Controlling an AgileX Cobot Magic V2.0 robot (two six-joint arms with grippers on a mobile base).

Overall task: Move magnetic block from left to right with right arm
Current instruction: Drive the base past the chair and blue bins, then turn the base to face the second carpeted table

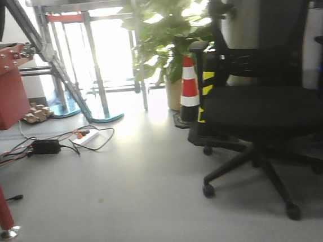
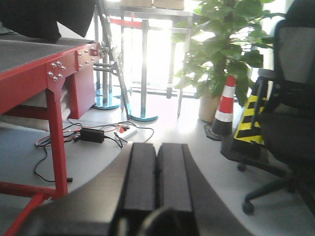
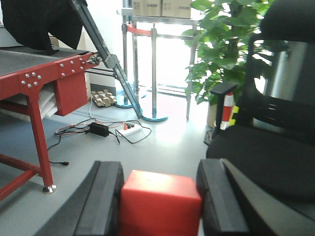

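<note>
In the right wrist view the magnetic block, a matte red-orange cube, sits between my right gripper's two black fingers, held above the grey floor. The right gripper is shut on it, with the left pad against one side face and the right pad at the other. The left wrist view shows my left gripper shut, its two pads pressed together with nothing between them. Neither gripper nor the block appears in the front-facing view.
A red metal table stands to the left. A black office chair is to the right, with a striped traffic cone and a potted plant behind it. A power strip and cables lie on the floor.
</note>
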